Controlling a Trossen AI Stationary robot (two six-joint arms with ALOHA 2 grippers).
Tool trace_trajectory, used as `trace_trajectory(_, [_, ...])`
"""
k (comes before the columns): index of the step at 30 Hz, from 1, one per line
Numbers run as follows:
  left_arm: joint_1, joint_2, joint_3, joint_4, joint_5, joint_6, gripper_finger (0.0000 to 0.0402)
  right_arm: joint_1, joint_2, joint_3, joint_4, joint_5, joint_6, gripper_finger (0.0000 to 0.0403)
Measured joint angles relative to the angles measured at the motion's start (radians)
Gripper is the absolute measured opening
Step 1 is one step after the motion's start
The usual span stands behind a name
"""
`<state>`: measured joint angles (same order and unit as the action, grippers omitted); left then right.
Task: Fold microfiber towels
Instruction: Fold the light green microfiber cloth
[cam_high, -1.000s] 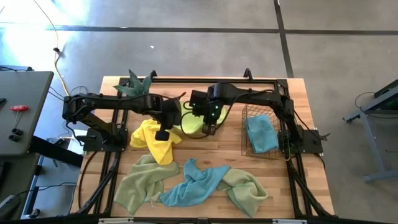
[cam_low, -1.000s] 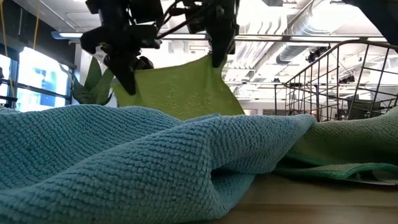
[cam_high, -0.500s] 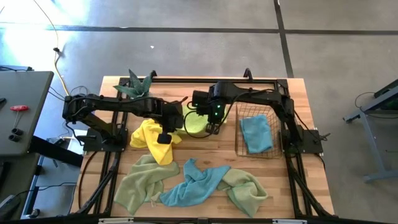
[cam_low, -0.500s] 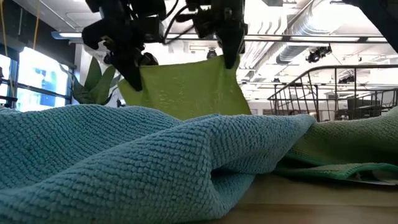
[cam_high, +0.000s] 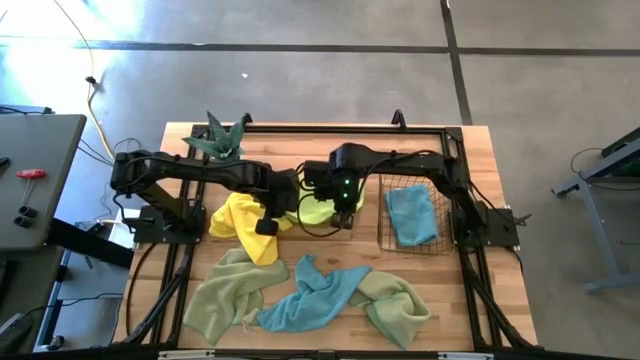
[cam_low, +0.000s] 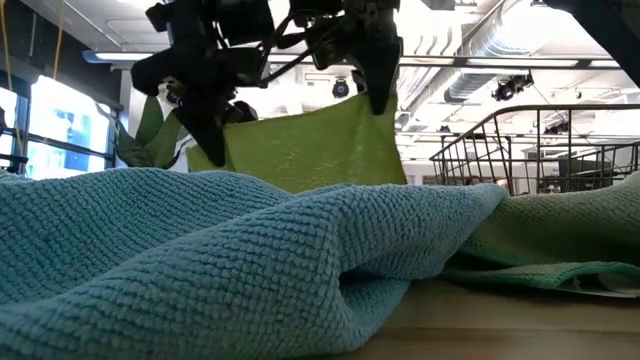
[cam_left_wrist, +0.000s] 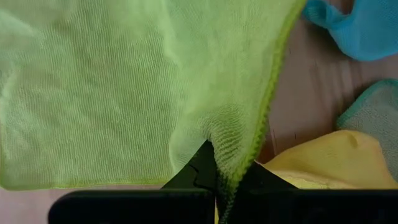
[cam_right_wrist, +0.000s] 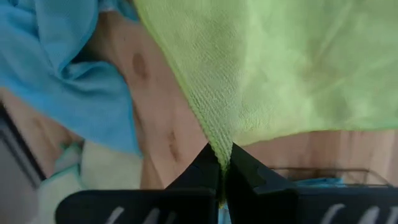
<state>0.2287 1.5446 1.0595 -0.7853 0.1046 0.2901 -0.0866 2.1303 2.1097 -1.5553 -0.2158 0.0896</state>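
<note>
My left gripper (cam_left_wrist: 219, 180) and my right gripper (cam_right_wrist: 222, 163) are each clamped on an upper corner of the lime-green microfiber towel (cam_low: 310, 140), which hangs spread between them above the middle of the wooden table (cam_high: 470, 310). Beneath and beside it lie a yellow microfiber cloth (cam_high: 245, 225), pale green cloths (cam_high: 225, 295) and a light blue cloth (cam_high: 315, 295). A further blue cloth (cam_high: 412, 215) rests in the wire basket (cam_high: 384, 240), beside my right gripper.

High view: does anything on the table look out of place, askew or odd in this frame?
Nothing stands out. The lime towel hangs between the left gripper and right gripper, each shut on a corner. The crumpled towels along the near edge are loose, unfolded cloths, and the wire basket stands upright with a blue towel inside.
</note>
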Motion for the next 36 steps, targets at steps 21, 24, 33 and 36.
trace_trajectory(21, [0.119, 0.024, 0.001, 0.092, -0.072, 0.062, 0.0, -0.096, -0.01, -0.196, 0.14, 0.056, -0.124, 0.0])
trace_trajectory(24, [0.153, 0.058, 0.002, 0.115, -0.073, 0.077, 0.0, -0.131, -0.01, -0.196, 0.145, 0.067, -0.144, 0.0])
trace_trajectory(33, [0.236, 0.156, 0.001, 0.219, -0.084, 0.095, 0.0, -0.219, -0.01, -0.362, 0.224, 0.058, -0.169, 0.0])
trace_trajectory(36, [0.252, 0.173, 0.001, 0.256, -0.093, 0.122, 0.0, -0.235, -0.011, -0.398, 0.265, 0.074, -0.187, 0.0])
